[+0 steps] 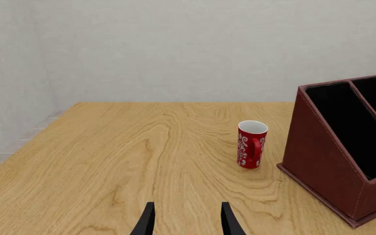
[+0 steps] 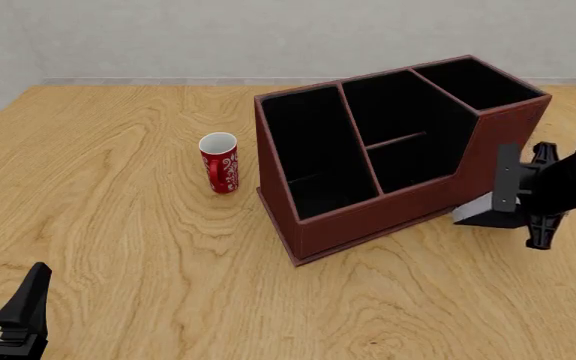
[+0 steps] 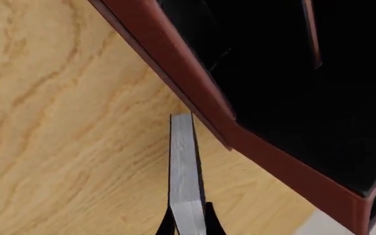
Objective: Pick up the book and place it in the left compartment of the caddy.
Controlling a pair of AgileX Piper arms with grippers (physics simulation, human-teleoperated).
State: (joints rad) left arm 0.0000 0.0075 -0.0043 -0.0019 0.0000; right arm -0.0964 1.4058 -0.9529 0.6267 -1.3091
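Right gripper (image 2: 513, 210) had its fingers (image 3: 209, 220) closed on the book (image 3: 182, 171), 1 finger on each cover, white page edge facing the wrist camera and running straight out ahead of the fingers. In the front view the book (image 2: 476, 210) showed only as a pale wedge low beside the caddy (image 2: 388, 217), just off its front wall near the tall end; whether it touched the desk (image 2: 118, 225) could not be told. Beyond the fingertips the book's far end lay just beside the caddy's red-brown base rim, apart from it by a thin strip of desk. The left compartment (image 2: 308, 150), at the caddy's lower end, was black inside and held nothing. Left gripper (image 1: 186, 220) hovered low over bare desk, fingers (image 1: 146, 223) parted with nothing between them; a red patterned cup (image 1: 250, 144) stood well ahead of them, near the caddy's sloping end wall.
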